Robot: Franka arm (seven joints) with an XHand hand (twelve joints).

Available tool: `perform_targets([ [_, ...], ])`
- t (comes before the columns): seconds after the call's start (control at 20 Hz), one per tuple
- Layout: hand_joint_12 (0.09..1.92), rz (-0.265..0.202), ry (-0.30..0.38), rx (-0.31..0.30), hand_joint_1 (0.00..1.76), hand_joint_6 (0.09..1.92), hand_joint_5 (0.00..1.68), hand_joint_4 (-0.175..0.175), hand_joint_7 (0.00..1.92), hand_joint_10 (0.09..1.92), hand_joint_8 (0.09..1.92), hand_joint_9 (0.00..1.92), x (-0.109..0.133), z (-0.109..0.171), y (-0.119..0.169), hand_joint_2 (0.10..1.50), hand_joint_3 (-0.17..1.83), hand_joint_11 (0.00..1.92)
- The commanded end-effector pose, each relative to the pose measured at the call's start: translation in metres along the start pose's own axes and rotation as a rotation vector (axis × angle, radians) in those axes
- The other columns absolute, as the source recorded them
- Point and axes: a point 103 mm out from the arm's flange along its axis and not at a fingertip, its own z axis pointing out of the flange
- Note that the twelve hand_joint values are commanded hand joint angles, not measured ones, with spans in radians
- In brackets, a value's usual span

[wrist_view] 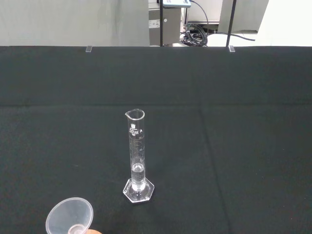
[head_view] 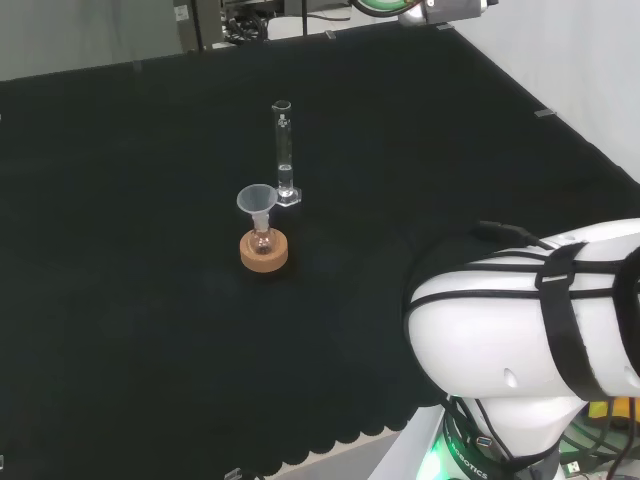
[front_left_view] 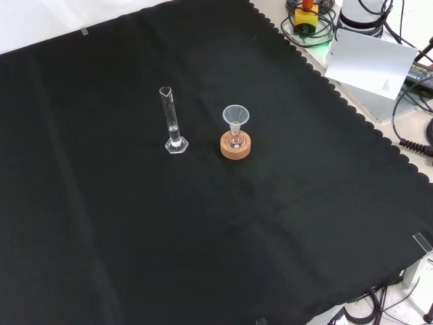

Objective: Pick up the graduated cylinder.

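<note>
Upright, graduated cylinder (head_view: 284,153) stands mid-cloth (head_view: 150,330), beside funnel (head_view: 257,200).

front view — graduated cylinder (front_left_view: 173,123) upright, left of funnel (front_left_view: 235,116) in flask (front_left_view: 235,141)

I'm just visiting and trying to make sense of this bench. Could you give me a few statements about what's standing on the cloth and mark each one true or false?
1. The graduated cylinder stands upright on the black cloth. True.
2. A funnel sits in the neck of a small flask. True.
3. The flask rests on a red ribbed ring. False: it sits in a cork ring.
4. The cylinder is lying inside the funnel. False: it stands apart from it, on its own base.
5. The cylinder is filled to the brim. False: only a little clear liquid shows near its bottom.
</note>
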Motion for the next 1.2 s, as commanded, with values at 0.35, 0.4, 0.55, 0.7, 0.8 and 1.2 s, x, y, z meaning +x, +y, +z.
perform_targets([
  [0.35, 1.35, 0.006, 0.0, -0.005, 0.0, 0.09, 0.26, 0.005, 0.04, 0.09, 0.54, 0.5, -0.001, 0.002, 0.004, 1.37, 0.04, 0.14],
  [0.4, 1.35, 0.009, 0.002, -0.003, 0.0, 0.09, 0.26, 0.005, 0.04, 0.09, 0.54, 0.5, -0.002, 0.003, 0.006, 1.37, 0.04, 0.14],
  [0.55, 1.35, 0.024, 0.004, 0.012, 0.0, 0.09, 0.26, 0.004, 0.04, 0.09, 0.54, 0.5, -0.006, 0.012, 0.012, 1.37, 0.04, 0.14],
  [0.7, 1.35, 0.043, 0.015, 0.025, 0.0, 0.09, 0.27, 0.004, 0.04, 0.09, 0.53, 0.5, -0.013, 0.024, 0.02, 1.37, 0.04, 0.14],
  [0.8, 1.35, 0.055, 0.025, 0.031, 0.0, 0.09, 0.27, 0.003, 0.04, 0.09, 0.53, 0.51, -0.018, 0.034, 0.027, 1.37, 0.04, 0.14],
  [1.2, 1.35, 0.064, 0.062, 0.033, 0.0, 0.09, 0.28, -0.004, 0.08, 0.09, 0.54, 0.53, -0.044, 0.087, 0.073, 1.36, 0.04, 0.15],
])
